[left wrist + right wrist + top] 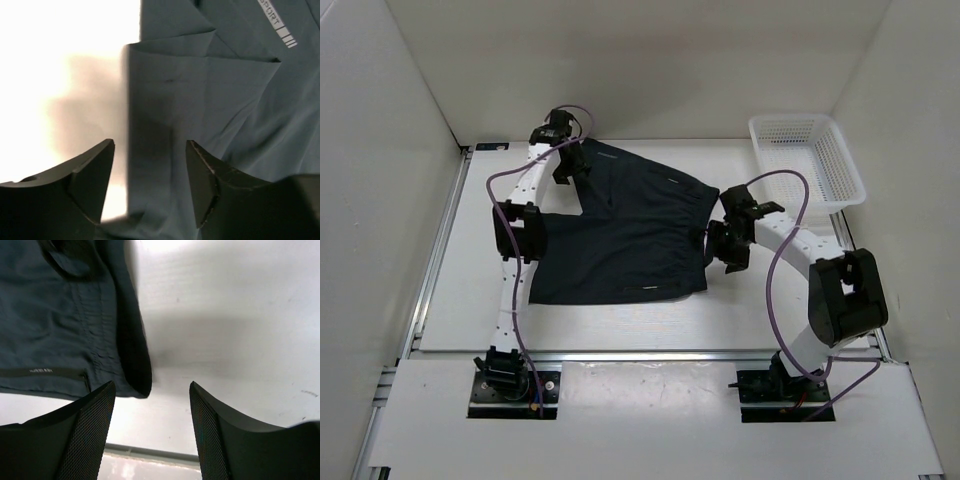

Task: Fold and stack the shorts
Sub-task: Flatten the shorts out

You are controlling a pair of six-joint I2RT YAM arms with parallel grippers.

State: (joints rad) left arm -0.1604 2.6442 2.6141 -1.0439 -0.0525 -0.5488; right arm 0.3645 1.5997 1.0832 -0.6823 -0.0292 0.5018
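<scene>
My left hand (565,165) hangs over the far left corner of the shorts (620,235), its fingers spread and gripping nothing. From the wrist camera, the straight side edge of the dark cloth (225,100) runs right down the gap between my two fingers (90,175). Bare white table (60,75) lies under one finger and cloth under the other. Ahead of this hand the cloth is creased into a few flat, angular folds. Further out, white lettering (272,15) reading SPORT sits beside some short white bars. I cannot tell whether the fingertips touch the cloth.

My right hand (720,245) is at the opposite side of the shorts, just beside their right edge, and it too is spread wide and empty. From its wrist camera the gap between the fingers (85,435) shows the corner of the shorts with table (225,315) beside it. The corner of the shorts (60,315) ends just beside the finger on the left of that view, with a puckered, stitched band running along the edge and a thin dark strip with small pale lettering across the cloth.

The shorts lie spread on the table between my two hands, dark navy, one layer mostly flat. Beyond my right hand, well apart from the shorts, a white mesh basket (845,160) stands at the far right corner.
</scene>
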